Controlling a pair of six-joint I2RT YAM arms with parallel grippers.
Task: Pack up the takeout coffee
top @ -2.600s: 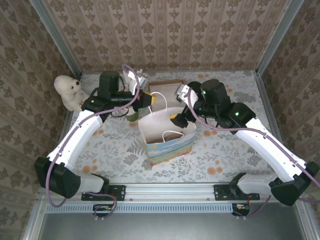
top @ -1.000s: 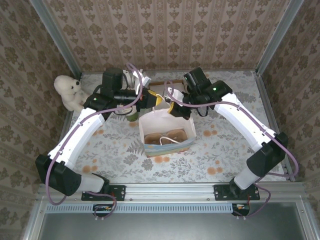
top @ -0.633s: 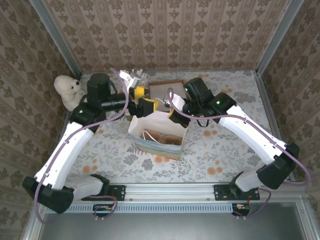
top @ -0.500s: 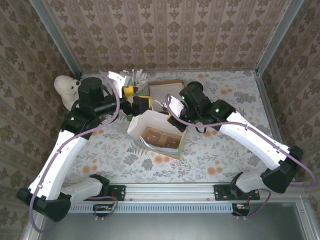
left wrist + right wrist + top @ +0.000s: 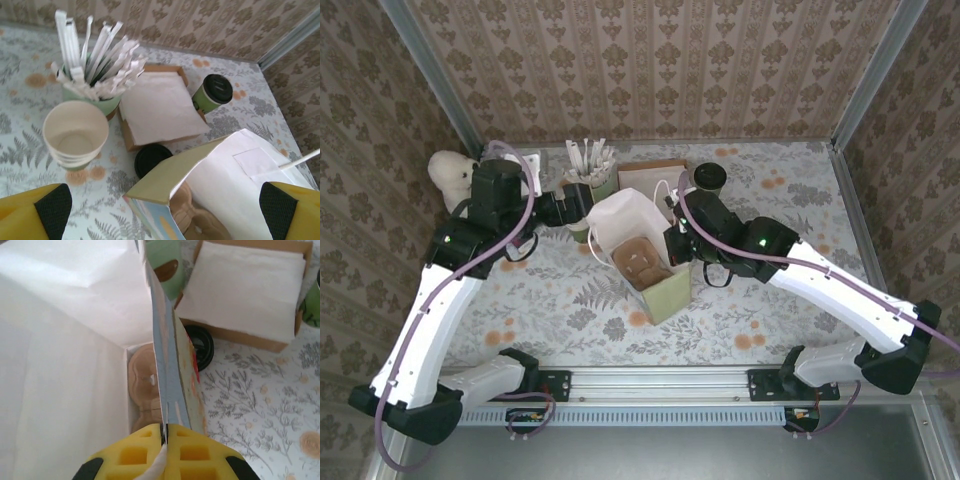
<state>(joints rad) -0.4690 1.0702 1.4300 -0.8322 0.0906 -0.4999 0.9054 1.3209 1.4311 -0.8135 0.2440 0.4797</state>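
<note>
Left tool [image 5: 162,210]: stood wide open.
Right tool [image 5: 164,437]: pinched shut on paper bag [image 5: 620,215] rim.
Takeout coffee [image 5: 212,94]: upright, one o'clock of bag.

Top view looks down from high behind — both wrist views hover close, angled down, sharing the paper bag [image 5: 235,175].

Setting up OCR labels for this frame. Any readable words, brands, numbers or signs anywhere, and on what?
None legible in any view.
On the white paper bag: colour print without letters, and a blank square patch.
On the pale green stick holder: a brown oval mark, too blurred to read.
On the dark green paper cup with black lid: nothing readable.
</note>
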